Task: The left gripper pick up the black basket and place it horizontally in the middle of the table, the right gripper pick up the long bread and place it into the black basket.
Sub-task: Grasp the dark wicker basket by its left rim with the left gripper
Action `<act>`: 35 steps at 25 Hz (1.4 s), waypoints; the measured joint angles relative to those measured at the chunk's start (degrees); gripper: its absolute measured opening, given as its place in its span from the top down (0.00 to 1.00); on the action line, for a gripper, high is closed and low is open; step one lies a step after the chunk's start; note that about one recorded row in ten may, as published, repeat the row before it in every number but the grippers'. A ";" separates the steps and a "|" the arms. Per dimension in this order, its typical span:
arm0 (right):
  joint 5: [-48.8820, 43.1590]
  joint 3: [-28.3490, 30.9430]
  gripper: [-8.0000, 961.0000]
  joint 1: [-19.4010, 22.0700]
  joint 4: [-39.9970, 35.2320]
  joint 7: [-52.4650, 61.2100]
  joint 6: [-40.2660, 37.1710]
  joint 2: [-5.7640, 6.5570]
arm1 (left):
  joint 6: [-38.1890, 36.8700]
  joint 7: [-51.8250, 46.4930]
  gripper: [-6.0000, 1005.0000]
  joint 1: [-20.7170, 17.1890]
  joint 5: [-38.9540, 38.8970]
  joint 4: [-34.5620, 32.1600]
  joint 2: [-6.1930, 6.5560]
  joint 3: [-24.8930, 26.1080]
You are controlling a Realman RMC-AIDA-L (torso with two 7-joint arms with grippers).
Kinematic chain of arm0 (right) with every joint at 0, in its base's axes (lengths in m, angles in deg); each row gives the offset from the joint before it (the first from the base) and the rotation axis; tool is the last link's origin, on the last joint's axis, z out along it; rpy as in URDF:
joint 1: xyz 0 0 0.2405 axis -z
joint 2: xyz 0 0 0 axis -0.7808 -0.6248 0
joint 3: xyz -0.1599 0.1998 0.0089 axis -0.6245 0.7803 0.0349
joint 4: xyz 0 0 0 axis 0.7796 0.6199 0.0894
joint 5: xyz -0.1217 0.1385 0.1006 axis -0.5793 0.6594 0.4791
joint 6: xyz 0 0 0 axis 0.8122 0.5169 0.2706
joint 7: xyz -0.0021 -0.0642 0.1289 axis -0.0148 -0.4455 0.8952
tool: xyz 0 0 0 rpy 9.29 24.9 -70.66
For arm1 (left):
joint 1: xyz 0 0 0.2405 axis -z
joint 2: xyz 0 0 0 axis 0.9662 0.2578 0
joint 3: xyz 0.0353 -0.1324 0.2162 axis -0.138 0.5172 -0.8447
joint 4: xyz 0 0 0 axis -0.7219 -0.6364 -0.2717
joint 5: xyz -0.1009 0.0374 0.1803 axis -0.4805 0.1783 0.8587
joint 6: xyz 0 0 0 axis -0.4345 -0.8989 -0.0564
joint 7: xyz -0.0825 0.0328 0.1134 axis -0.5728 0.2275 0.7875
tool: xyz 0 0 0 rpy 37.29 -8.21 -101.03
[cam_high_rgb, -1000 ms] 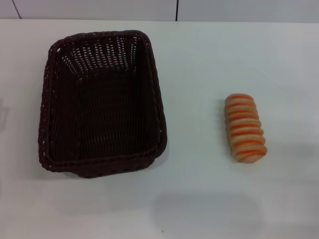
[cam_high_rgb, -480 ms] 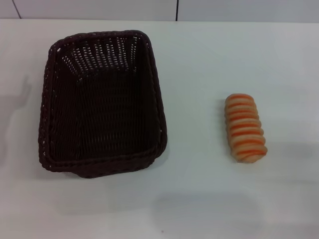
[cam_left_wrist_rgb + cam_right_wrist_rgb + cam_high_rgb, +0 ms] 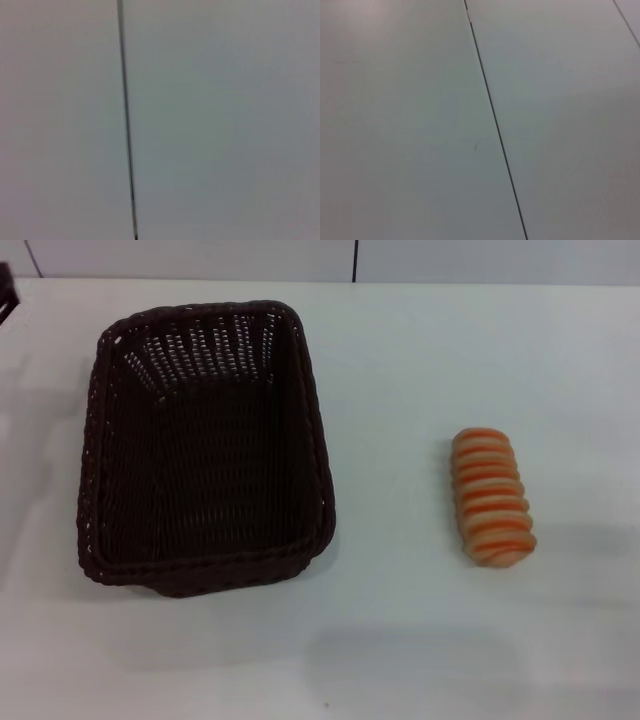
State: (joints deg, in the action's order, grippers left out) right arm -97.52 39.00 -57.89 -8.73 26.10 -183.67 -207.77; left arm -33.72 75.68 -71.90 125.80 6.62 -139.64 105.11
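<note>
Sat empty on the white smooth counter (image 3: 400,370): dark woven wicker basket (image 3: 205,445), left; striped orange-and-cream oblong loaf (image 3: 490,497), well apart, right; grippers' state impossible to tell

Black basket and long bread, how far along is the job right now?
Nothing looks done. The black basket sits empty on the table, left of the middle, long side running away from the robot. The long bread lies untouched to its right. A dark object is at the head view's top left edge; both moves remain.

Dark sliver of the left tool (image 3: 5,295) at far left edge, fingers unseen, right arm out of view
</note>
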 joint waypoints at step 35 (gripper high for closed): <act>0.18 -3.01 0.15 0.51 0.72 0.02 0.04 0.07 | 107.01 6.48 0.26 13.60 9.01 39.84 -11.01 24.77</act>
State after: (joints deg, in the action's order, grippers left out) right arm -97.34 35.99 -57.38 -8.01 26.12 -183.63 -207.70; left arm 73.28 82.16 -58.30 134.81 46.46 -150.65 129.88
